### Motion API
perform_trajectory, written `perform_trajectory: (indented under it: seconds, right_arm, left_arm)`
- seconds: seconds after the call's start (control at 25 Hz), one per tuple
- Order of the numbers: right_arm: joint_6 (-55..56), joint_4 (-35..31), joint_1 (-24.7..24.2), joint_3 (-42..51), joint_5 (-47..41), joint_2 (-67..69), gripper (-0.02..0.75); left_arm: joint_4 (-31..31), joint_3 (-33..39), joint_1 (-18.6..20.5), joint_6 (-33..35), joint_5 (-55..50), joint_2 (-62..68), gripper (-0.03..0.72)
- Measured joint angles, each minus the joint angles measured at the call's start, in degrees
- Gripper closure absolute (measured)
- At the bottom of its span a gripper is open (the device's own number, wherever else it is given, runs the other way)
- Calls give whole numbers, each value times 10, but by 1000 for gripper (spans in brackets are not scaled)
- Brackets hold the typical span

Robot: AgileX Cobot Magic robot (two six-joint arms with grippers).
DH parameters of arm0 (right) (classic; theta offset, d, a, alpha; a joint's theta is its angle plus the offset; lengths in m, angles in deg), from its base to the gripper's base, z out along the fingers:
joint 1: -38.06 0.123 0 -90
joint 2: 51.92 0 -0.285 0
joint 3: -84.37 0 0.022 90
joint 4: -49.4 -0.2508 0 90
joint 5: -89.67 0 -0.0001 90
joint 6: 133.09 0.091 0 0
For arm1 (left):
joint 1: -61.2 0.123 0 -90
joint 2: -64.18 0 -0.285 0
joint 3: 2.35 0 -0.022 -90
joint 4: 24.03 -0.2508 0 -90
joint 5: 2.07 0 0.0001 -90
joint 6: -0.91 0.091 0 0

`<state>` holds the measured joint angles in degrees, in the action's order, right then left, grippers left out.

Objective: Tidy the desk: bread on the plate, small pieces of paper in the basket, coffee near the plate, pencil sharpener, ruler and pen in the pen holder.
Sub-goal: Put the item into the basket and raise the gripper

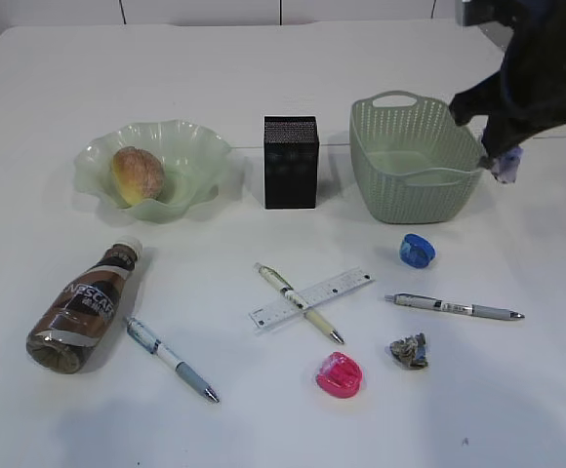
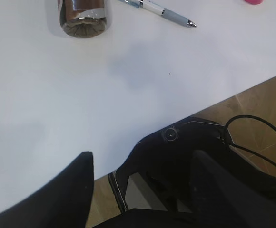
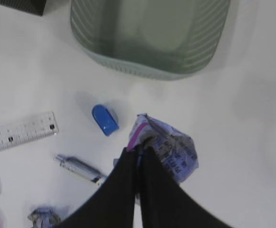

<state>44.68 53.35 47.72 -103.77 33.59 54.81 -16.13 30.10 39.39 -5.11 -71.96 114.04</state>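
the right end effector [image 3: 140, 149] is pressed together on a crumpled wad of printed paper [image 3: 169, 147], held clear of the table [image 1: 263, 419] just outside the basket [image 1: 415, 161], at 3 o'clock of its rim in the exterior view. the left end effector [image 2: 142, 190] stands spread and holds nothing, hanging above the table's near edge. the bread [image 1: 137, 175] lies in the plate [image 1: 200, 146], at 9 o'clock of the pen holder [image 1: 291, 161]; the basket sits at 3 o'clock of the pen holder, apart from it. the coffee [image 1: 86, 307] lies on its side at 6 o'clock of the plate, cap toward the plate, with a pen [image 1: 171, 359] beside it at 4 o'clock. at table centre a second pen [image 1: 298, 302] lies crossed over the ruler [image 1: 312, 297], the two touching. a blue pencil sharpener [image 1: 417, 250] rests at 6 o'clock of the basket; a third pen [image 1: 454, 307] lies at 5 o'clock of it. a second paper wad [image 1: 410, 351] lies on the table at 6 o'clock of that pen, and a pink pencil sharpener [image 1: 340, 375] sits at 8 o'clock of the wad, apart from it.
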Motion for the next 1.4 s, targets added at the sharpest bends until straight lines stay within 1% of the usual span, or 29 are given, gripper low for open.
perform_trajectory:
  seconds: [0.24, 0.32, 0.36, 0.52, 0.6, 0.64, 0.76, 0.92, 1.04, 1.12, 1.16, 1.24, 1.28, 1.36, 1.4]
  right_arm:
    - [0, 0, 0, -36, 50, 41, 722]
    - [0, 0, 0, -36, 50, 41, 722]
    - [0, 0, 0, -50, 83, 72, 722]
    - [1, 0, 0, -59, 118, 101, 722]
    - [1, 0, 0, -69, 152, 130, 722]
    - [1, 0, 0, -69, 152, 130, 722]
    - [1, 0, 0, -80, 210, 163, 722]
    - [1, 0, 0, -84, 249, 180, 722]
    - [1, 0, 0, -85, 262, 187, 717]
    - [1, 0, 0, -85, 266, 192, 664]
    - [1, 0, 0, -85, 266, 192, 664]
    - [1, 0, 0, -85, 271, 199, 505]
    - [1, 0, 0, -85, 270, 200, 473]
    - [1, 0, 0, -86, 275, 200, 353]
    - [1, 0, 0, -88, 276, 200, 324]
  left_arm:
    - [0, 0, 0, 0, 0, 0, 239]
    - [0, 0, 0, 0, -1, 0, 239]
    - [0, 0, 0, 0, -1, 0, 240]
    - [0, 0, 0, 0, -2, 0, 241]
    - [0, 0, 0, 0, -3, 0, 241]
    - [0, 0, 0, 0, -3, 0, 241]
    - [0, 0, 0, 0, -5, 0, 241]
    - [0, 0, 0, 0, -5, 0, 241]
    - [0, 0, 0, 0, -5, 0, 241]
    - [0, 0, 0, 0, -5, 0, 241]
    - [0, 0, 0, 0, -5, 0, 241]
    - [0, 0, 0, 0, -5, 0, 242]
    - [0, 0, 0, 0, -5, 0, 243]
    - [-1, 0, 0, 0, -6, 0, 244]
    - [-1, 0, 0, 0, -6, 0, 244]
